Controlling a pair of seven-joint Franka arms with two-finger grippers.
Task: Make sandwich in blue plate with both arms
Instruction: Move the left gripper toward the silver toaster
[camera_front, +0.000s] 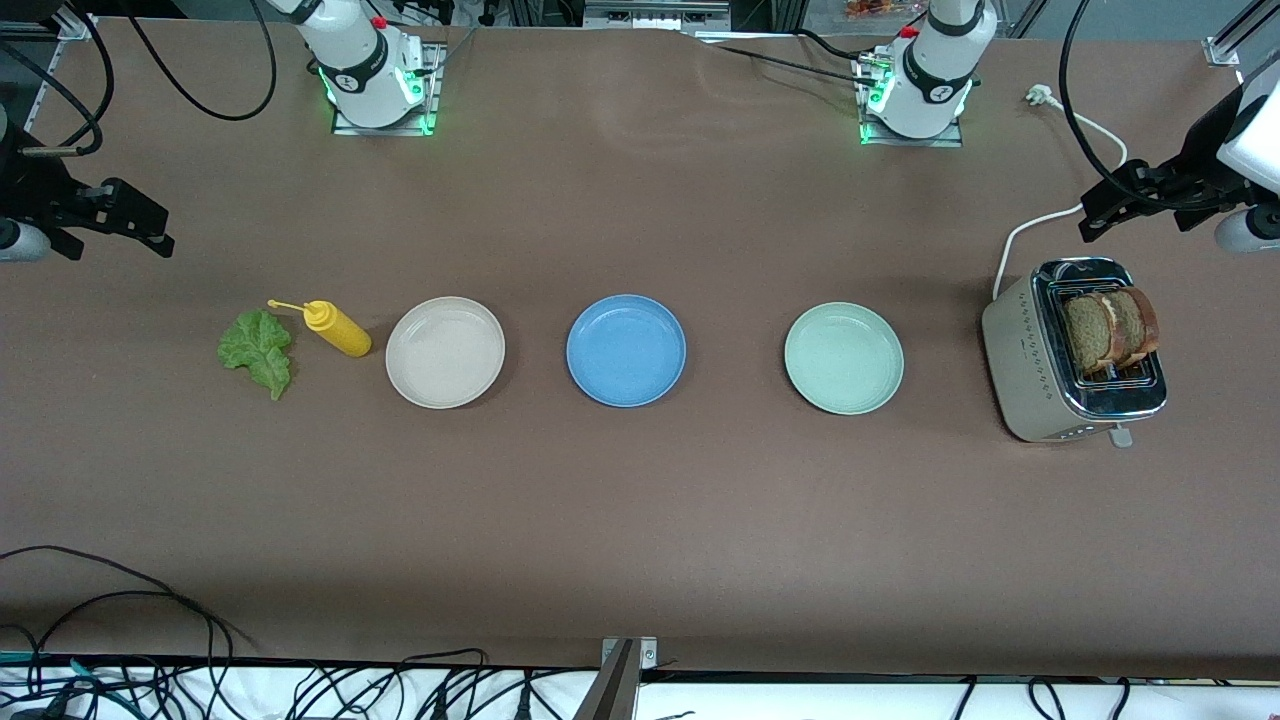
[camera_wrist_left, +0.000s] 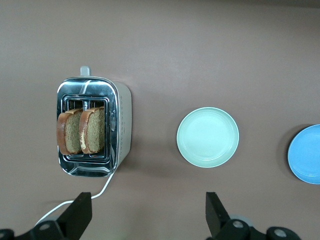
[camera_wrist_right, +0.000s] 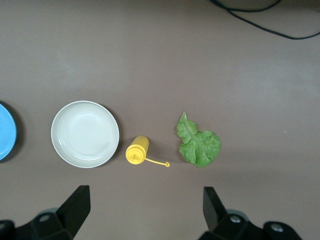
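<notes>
Blue plate (camera_front: 626, 350) bare at mid-table, between cream plate (camera_front: 445, 352) toward the right arm's end and mint plate (camera_front: 843, 358) toward the left arm's end. All three in one row, well apart from one another.

Two bread slices (camera_front: 1110, 328) upright in the toaster (camera_front: 1070, 352) slots, at the left arm's end of the table, past the mint plate. Left gripper (camera_front: 1110, 205) up in the air high above the table near the toaster's cord side, fingers (camera_wrist_left: 80, 212) spread wide, holding nothing. From its wrist view: toaster and bread below, mint plate beside, blue plate's edge (camera_wrist_left: 306, 154) farther along.

Lettuce leaf (camera_front: 257, 350) flat on the table at the right arm's end, mustard bottle (camera_front: 335, 326) lying on its side just beside it, between leaf and cream plate. Right gripper (camera_front: 125, 218) raised over the table edge near the lettuce, fingers (camera_wrist_right: 77, 205) likewise wide apart and empty. Blue plate well away from both grippers.
</notes>
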